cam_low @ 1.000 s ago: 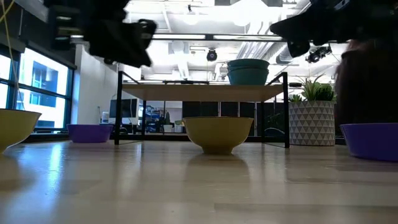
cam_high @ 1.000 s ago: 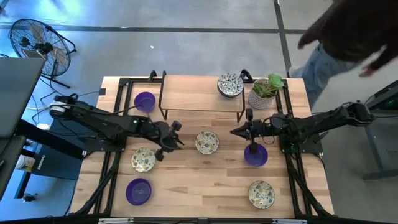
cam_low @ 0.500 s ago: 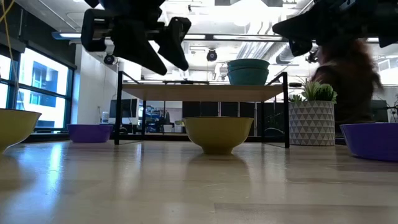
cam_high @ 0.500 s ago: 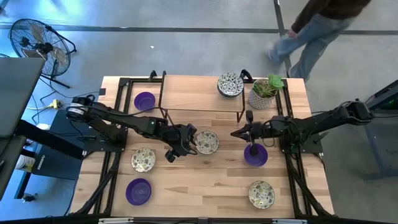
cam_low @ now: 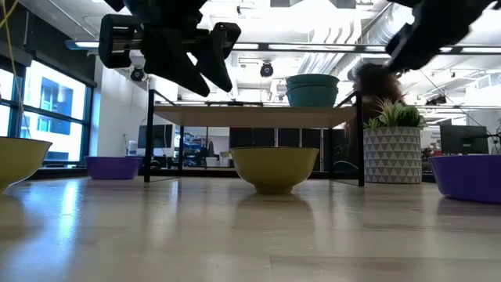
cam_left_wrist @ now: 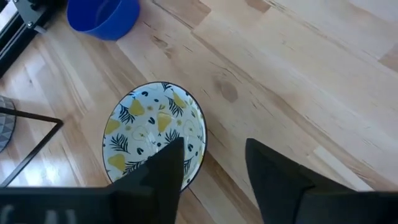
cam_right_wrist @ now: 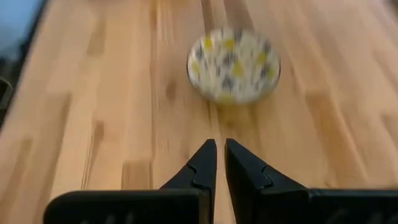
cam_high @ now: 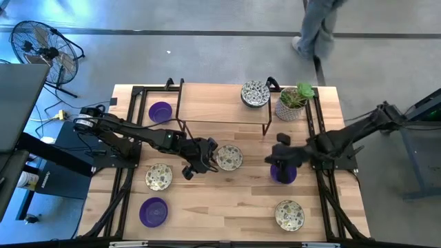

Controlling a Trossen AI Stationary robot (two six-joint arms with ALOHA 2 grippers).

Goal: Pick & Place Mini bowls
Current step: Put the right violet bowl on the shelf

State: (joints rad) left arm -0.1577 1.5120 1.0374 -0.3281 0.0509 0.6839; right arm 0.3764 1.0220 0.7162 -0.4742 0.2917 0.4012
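With the left hand (cam_left_wrist: pixel 211 168) spread astride the rim of the central patterned bowl (cam_left_wrist: pixel 152 134), the bowl could be tipped or pushed if closed off-centre.

No text, label, brand, number or sign is readable in any view; the bowls carry only leaf and fruit patterns.

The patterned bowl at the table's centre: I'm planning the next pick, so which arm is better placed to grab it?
Left. The left gripper hangs open right beside the centre patterned bowl, one jaw over its rim. The right gripper, nearly closed, sits over a purple bowl, farther away.
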